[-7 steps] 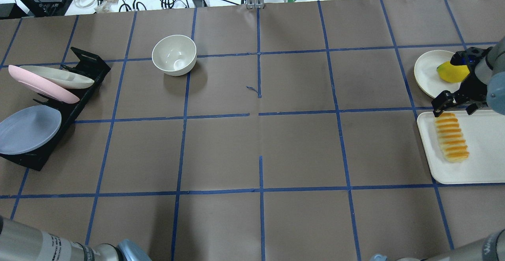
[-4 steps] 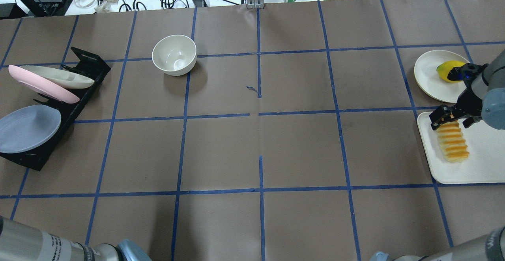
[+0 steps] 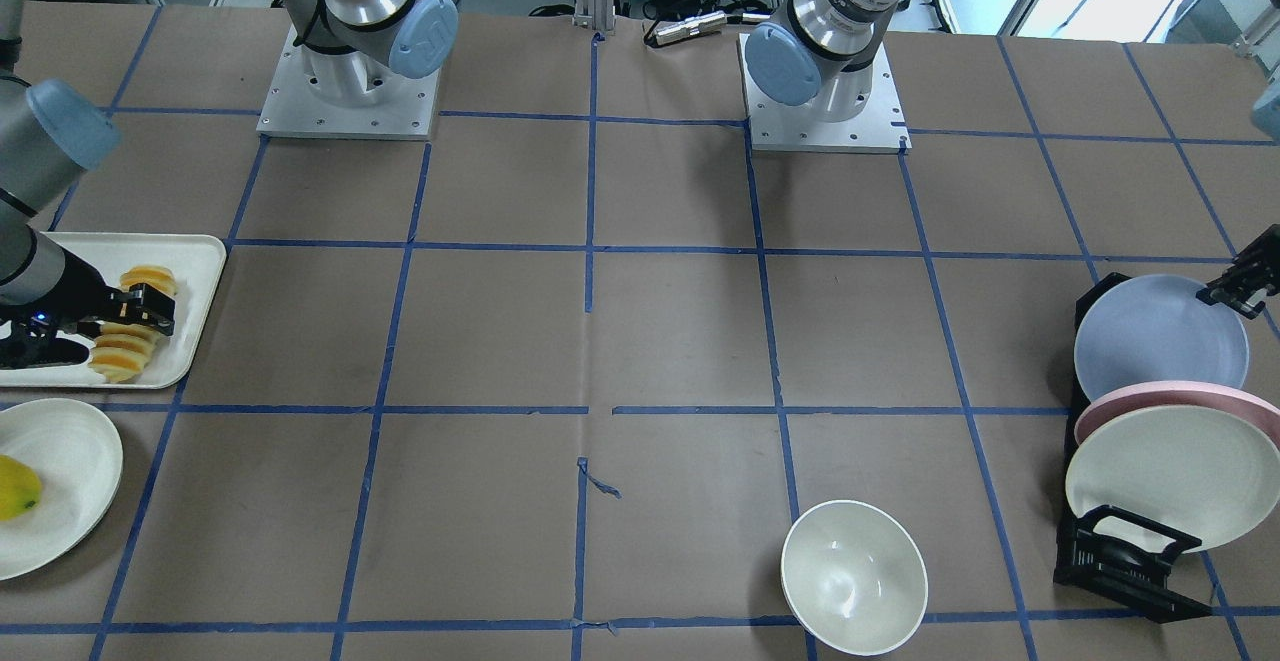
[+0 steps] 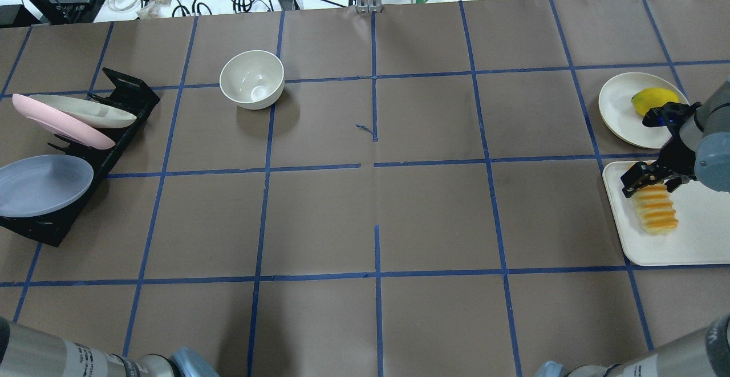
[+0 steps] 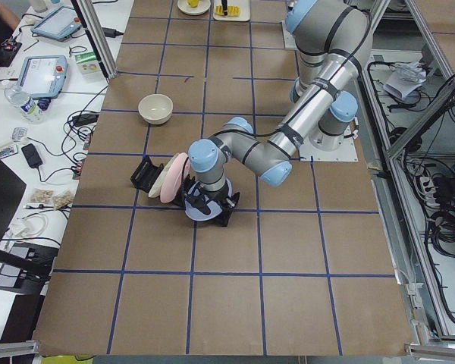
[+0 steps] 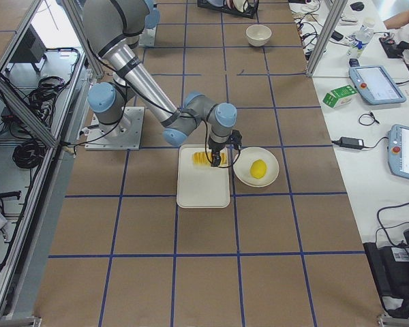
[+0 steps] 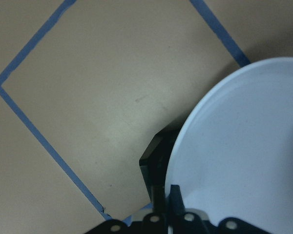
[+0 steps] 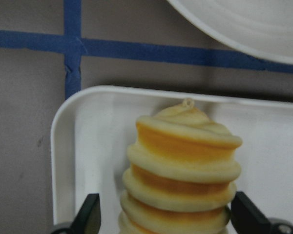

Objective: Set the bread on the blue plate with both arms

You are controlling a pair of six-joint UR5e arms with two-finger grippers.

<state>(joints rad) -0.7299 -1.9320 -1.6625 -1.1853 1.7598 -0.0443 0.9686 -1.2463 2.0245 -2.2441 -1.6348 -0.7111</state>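
Observation:
The bread [image 4: 657, 213] is a ridged orange-topped loaf lying on a white tray [image 4: 696, 243] at the right. My right gripper [image 4: 649, 186] is open and low over the loaf's far end. In the right wrist view the bread [image 8: 180, 175] sits between its two fingers [image 8: 90, 214], apart from both. The blue plate [image 4: 44, 186] leans in the front slot of a black rack [image 4: 122, 94] at the left. My left gripper [image 3: 1240, 286] is at the plate's edge. In the left wrist view the gripper [image 7: 167, 201] is shut on the plate's rim [image 7: 244, 146].
A pink plate [image 4: 57, 121] and a cream plate [image 4: 85, 112] stand in the same rack. A cream bowl [image 4: 252, 78] sits at the far left-centre. A cream plate [image 4: 619, 106] with a yellow fruit [image 4: 653, 97] lies just beyond the tray.
My right gripper has moved toward the robot and down, from beside the fruit plate onto the loaf's far end. The blue plate has shifted slightly and stands steeper.

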